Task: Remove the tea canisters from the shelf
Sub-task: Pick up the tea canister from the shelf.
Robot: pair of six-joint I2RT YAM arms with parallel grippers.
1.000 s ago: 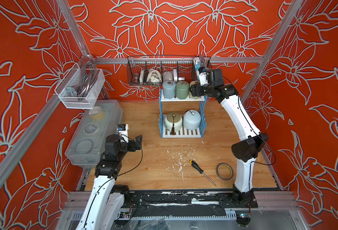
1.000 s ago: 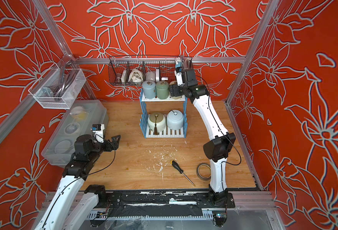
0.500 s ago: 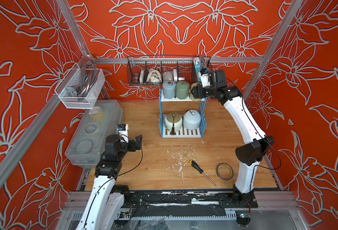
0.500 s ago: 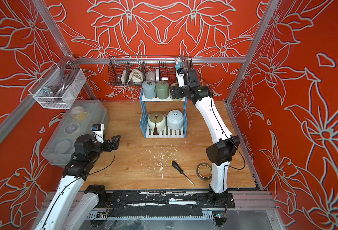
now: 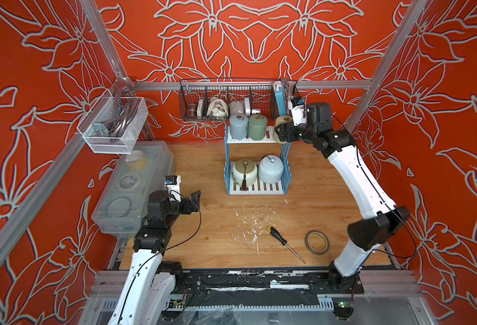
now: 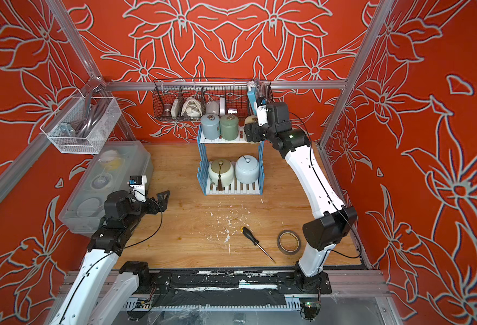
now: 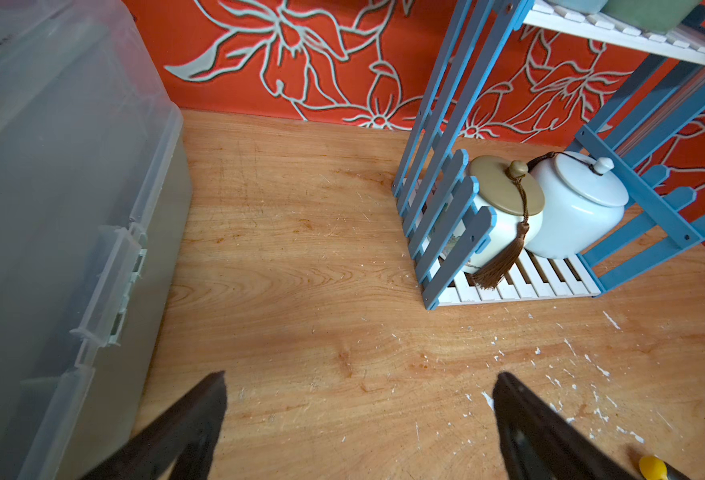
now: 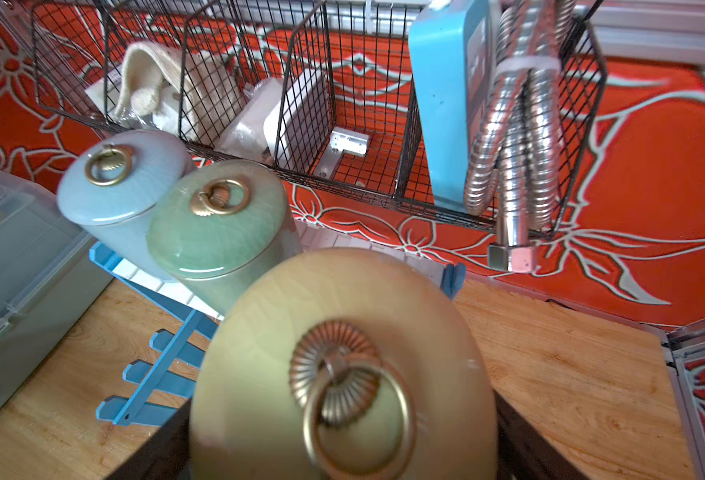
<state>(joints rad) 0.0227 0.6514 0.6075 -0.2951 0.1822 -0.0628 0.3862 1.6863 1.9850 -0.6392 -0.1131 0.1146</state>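
The shelf [image 5: 287,174] [image 6: 202,174] stands at the back of the wooden table. The grey-blue canister [image 5: 238,126] [image 8: 118,187] and the sage green canister [image 5: 257,126] [image 8: 217,224] stand on its upper tier. My right gripper [image 5: 282,132] [image 6: 250,132] [image 8: 342,440] is shut on the yellow-green canister [image 5: 282,121] [image 8: 300,324] at that tier's right end; whether it still rests on the board I cannot tell. On the lower tier sit the cream tasselled canister [image 5: 244,171] [image 7: 504,224] and the pale blue-white canister [image 5: 271,168] [image 7: 575,216]. My left gripper [image 5: 196,197] [image 7: 361,382] hangs open and empty, left of the shelf.
A black wire basket [image 5: 203,104] with a blue case [image 8: 446,104] and a metal hose [image 8: 517,145] hangs just behind the right gripper. A clear mesh basket [image 5: 113,126] and a lidded plastic box [image 5: 136,185] are at the left. A screwdriver [image 5: 283,242] and a tape roll [image 5: 316,242] lie at the front right.
The right gripper has shifted a little to the right with the yellow-green canister, away from the green one, and its elbow has swung outward. The left arm has not moved.
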